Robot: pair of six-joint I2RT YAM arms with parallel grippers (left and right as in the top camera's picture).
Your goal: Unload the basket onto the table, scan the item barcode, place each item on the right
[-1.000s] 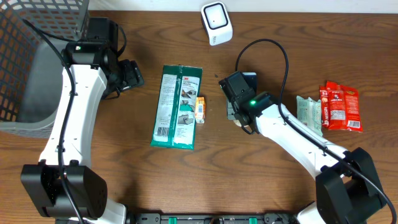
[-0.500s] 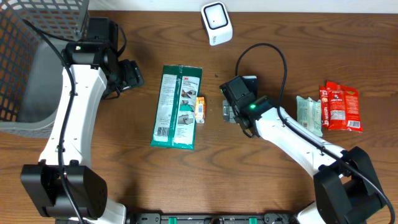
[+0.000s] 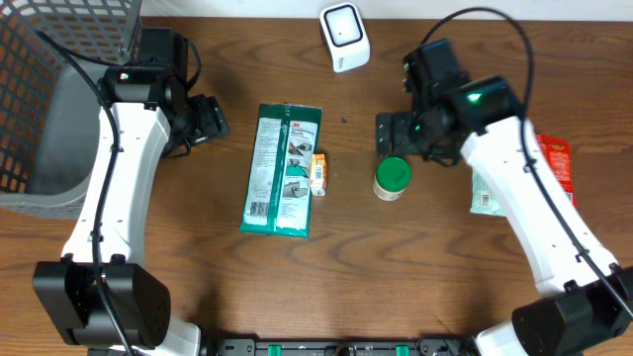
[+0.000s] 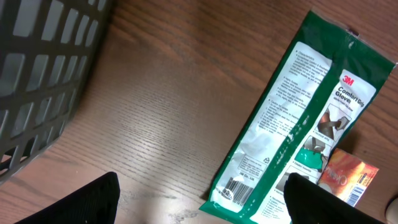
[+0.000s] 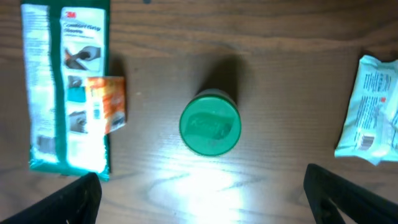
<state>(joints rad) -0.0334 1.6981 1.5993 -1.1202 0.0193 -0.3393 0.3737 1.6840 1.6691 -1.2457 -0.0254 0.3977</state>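
Note:
A small jar with a green lid (image 3: 392, 179) stands upright on the table, free of both grippers. Seen from the right wrist, the jar (image 5: 209, 126) sits just ahead of my right gripper (image 5: 208, 205), which is open wide and empty. From overhead that gripper (image 3: 393, 135) hovers just beyond the jar. The white scanner (image 3: 342, 37) stands at the far edge. My left gripper (image 3: 210, 119) is open and empty, left of a green 3M glove pack (image 3: 282, 170). In the left wrist view, the left gripper (image 4: 202, 208) is near the pack's (image 4: 298, 124) barcode end.
A small orange box (image 3: 317, 173) lies against the pack's right side. A pale green pouch (image 3: 488, 188) and red packets (image 3: 556, 158) lie at the right, partly under my right arm. A dark mesh basket (image 3: 40, 59) fills the far left corner.
The right gripper has opened and let go of the green-lidded jar, which now stands on the table. The right arm has lifted away toward the far right. The left arm has not moved.

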